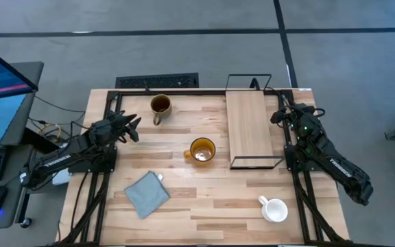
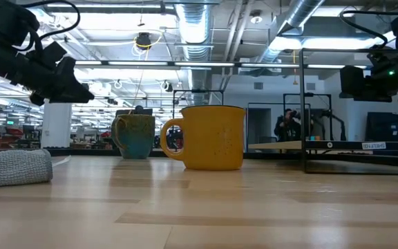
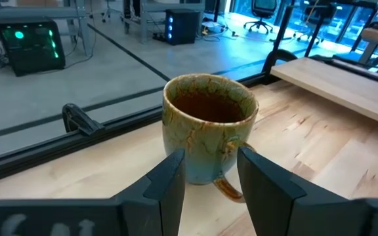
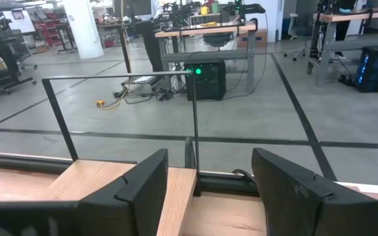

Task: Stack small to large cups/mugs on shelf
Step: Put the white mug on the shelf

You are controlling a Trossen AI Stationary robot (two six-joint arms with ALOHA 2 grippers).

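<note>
- Three mugs sat unstacked in the high view: the dark brown-olive mug (image 1: pixel 160 105) near the desk's far edge, the amber-yellow mug (image 1: pixel 201 150) at the middle just beside the shelf (image 1: pixel 249 126), and the small white mug (image 1: pixel 274 209) at the near right, well apart from both. The left hand (image 1: pixel 132 126) hovered near the dark mug. The right hand (image 1: pixel 280 113) waited at the shelf's far right corner. A folded cloth (image 1: pixel 147 194) lay near the desk's (image 1: pixel 204 206) front left.
- In the low view, the amber-yellow mug stood upright, the dark mug behind it.
- In the left wrist view, the left hand's fingers (image 3: pixel 169 183) stood part-spread and grasped nothing; the dark mug's handle faced them. Closing on the handle instead of the wall risked tipping the mug.
- In the right wrist view, the right hand's fingers (image 4: pixel 143 183) were spread wide and released, over the shelf board with its wire frame close ahead; a careless advance could snag the frame and shift the shelf.
</note>
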